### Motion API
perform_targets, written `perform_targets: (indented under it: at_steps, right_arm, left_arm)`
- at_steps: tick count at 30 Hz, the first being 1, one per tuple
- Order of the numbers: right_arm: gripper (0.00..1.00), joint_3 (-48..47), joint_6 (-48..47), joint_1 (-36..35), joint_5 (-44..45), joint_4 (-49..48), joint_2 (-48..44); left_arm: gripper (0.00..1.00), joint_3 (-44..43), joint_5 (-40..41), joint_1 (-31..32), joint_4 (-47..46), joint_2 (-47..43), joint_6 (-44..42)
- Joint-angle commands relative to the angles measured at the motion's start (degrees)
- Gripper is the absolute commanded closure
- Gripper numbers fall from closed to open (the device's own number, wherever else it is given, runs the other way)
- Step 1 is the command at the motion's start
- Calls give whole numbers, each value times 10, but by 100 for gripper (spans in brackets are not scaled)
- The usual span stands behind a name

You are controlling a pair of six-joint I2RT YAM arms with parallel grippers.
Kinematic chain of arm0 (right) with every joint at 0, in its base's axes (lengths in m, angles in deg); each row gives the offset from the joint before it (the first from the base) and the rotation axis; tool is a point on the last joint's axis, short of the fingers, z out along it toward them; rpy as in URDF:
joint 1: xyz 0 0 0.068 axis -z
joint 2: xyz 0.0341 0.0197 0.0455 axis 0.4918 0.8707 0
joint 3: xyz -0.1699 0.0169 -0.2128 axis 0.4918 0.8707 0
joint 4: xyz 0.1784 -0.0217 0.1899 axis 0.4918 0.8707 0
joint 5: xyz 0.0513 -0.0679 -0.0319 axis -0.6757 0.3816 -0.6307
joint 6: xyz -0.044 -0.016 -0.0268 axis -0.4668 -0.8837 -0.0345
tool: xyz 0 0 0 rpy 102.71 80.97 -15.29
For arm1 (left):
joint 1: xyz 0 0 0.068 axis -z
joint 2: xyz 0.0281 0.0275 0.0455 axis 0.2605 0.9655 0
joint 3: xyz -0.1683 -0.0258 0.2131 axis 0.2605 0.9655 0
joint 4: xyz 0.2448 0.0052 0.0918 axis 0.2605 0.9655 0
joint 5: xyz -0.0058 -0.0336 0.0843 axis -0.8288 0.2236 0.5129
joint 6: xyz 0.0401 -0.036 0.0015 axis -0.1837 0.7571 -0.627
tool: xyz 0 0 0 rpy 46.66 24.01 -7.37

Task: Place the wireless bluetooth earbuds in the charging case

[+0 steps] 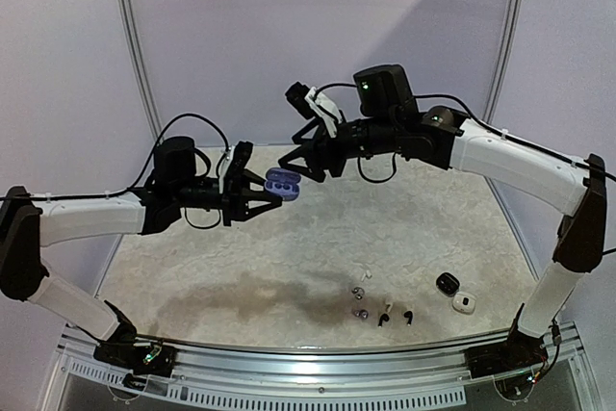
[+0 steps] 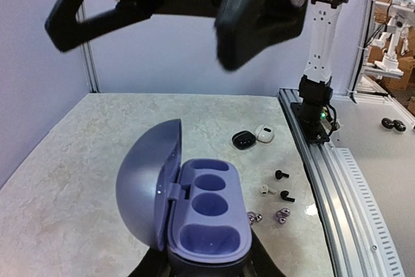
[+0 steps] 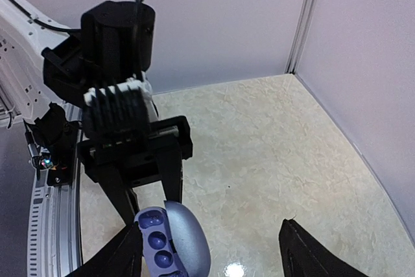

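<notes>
My left gripper (image 1: 270, 190) is shut on an open purple charging case (image 1: 282, 181) and holds it in the air over the back of the table. In the left wrist view the case (image 2: 207, 212) has its lid up and its sockets empty, with my left gripper (image 2: 207, 272) under it. My right gripper (image 1: 303, 171) is open and empty, close beside the case. In the right wrist view the case (image 3: 172, 243) is by the left finger of my right gripper (image 3: 211, 261). Several tiny earbuds lie on the table: black (image 2: 280, 174), white (image 2: 264, 189), black (image 2: 286, 195), shiny (image 2: 282, 215).
A closed black case (image 1: 447, 283) and a white case (image 1: 464, 302) lie at the front right of the table, next to the loose earbuds (image 1: 363, 314). A metal rail (image 1: 318, 372) runs along the near edge. Walls close the back and sides.
</notes>
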Motion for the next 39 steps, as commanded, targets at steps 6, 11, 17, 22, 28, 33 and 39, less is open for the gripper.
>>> perform_targets:
  at_steps: [6,11,17,22,28,33,39]
  right_arm:
    - [18,-40,121,30,24,-9,1]
    - [35,-43,301,63,267,160,-20]
    - [44,30,497,62,353,355,-28]
    - [45,142,589,61,325,378,-52]
    - [44,164,570,33,287,355,-33]
    - [53,178,523,17,217,301,6]
    - [66,251,500,16,152,209,-9]
  left_arm:
    - [100,30,35,9,-51,7,58]
    - [100,52,60,10,-81,0,69]
    - [100,79,81,16,-102,-17,70]
    - [100,102,88,25,-122,-31,67]
    - [100,122,91,42,-129,-47,52]
    - [100,139,96,53,-145,-54,53]
    - [100,147,99,56,-146,-60,48]
